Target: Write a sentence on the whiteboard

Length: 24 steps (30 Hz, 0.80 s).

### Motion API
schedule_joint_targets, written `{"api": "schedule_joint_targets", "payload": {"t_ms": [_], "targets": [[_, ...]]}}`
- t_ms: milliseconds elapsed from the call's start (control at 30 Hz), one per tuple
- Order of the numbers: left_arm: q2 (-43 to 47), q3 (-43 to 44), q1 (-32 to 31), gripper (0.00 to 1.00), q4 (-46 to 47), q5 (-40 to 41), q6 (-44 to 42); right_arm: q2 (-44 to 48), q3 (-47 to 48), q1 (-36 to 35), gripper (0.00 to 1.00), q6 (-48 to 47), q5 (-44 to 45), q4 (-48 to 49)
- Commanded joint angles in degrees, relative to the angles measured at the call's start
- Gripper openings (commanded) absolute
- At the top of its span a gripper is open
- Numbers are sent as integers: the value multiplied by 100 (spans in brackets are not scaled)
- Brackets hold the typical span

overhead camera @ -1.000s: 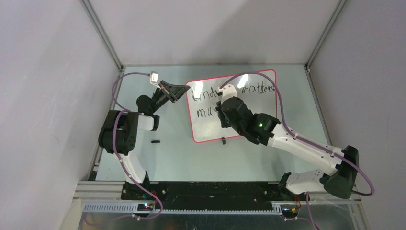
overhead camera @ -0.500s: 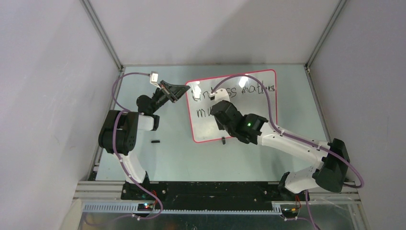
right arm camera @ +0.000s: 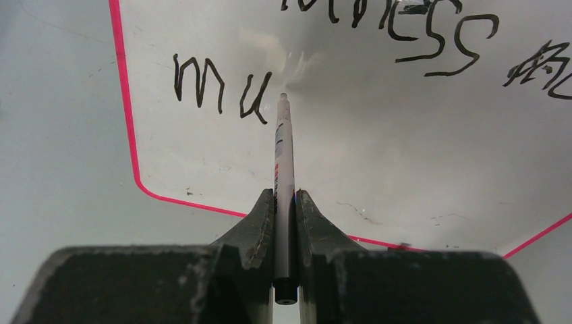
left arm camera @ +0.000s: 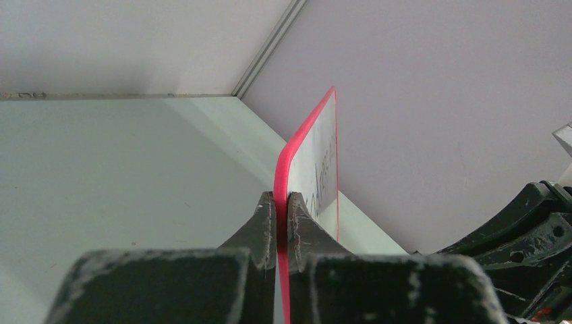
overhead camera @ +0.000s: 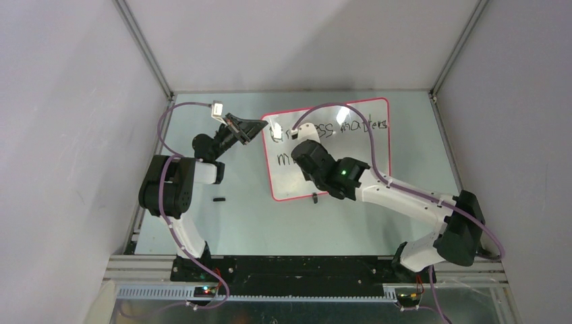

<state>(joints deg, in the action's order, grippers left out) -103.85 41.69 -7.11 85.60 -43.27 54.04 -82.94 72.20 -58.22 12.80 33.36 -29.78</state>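
Marker down at the second line, board clamped at its edge!

The pale green surface point(overhead camera: 202, 223) carries the whiteboard point(overhead camera: 357, 145) at centre, toward the far side. The left end effector point(left arm camera: 282, 199) is closed tight on the board's red-pink left rim. The right end effector point(right arm camera: 285, 196) is clamped around a white marker point(right arm camera: 283, 155), tip just right of "mu". The sentence point(right arm camera: 199, 81) reads "…ness matters" above. A black clip foot point(overhead camera: 315, 198) sits at the board's near edge.
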Motion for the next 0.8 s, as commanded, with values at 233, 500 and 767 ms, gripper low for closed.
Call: {"api": "schedule_joint_targets", "payload": {"t_ms": [233,500,767], "targets": [[-12,85,-24,0,203,-184,-342,-109,353,53,0,-17,197,-115],[-8,76,-21,0,202,-176,-350,-152,351,128,0,45,214,-238],[-4,76,-25,0,205,-180,-352,-164,352,170,0,18,243,-215]]}}
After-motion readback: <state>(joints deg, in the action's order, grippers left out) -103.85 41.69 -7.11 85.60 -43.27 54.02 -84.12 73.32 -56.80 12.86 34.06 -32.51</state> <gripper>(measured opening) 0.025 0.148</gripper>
